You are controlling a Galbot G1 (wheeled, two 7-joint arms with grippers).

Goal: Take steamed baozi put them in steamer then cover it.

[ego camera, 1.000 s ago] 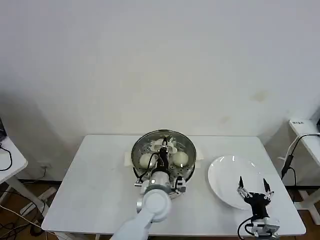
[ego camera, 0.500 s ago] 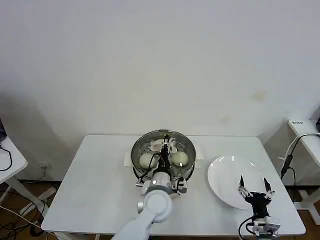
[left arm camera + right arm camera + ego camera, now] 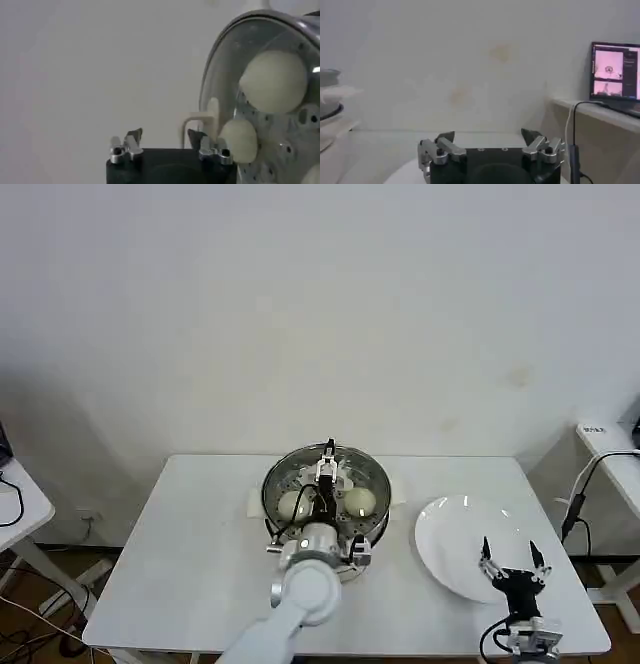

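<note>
- Your left end effector (image 3: 328,452) stands over the steamer (image 3: 326,495), fingers parted and empty (lid handle (image 3: 200,129) beyond its tips, away from you).
- Steamed baozi (image 3: 359,501) lie inside the steamer, mid-desk (image 3: 200,554).
- Right end effector (image 3: 511,561), open and empty, waits above the plate (image 3: 450,529).

The steamer (image 3: 326,496), a round shiny stainless-steel pot with a perforated tray, stands upright near the middle of the table, closer to its far edge. Inside it lie the steamed baozi, smooth cream-white buns: one (image 3: 291,505) at the pot's left side, one (image 3: 360,501) at its right, and more pale dough toward the far rim, partly hidden. In the left wrist view two buns (image 3: 272,82) (image 3: 240,141) rest on the holed tray.
</note>
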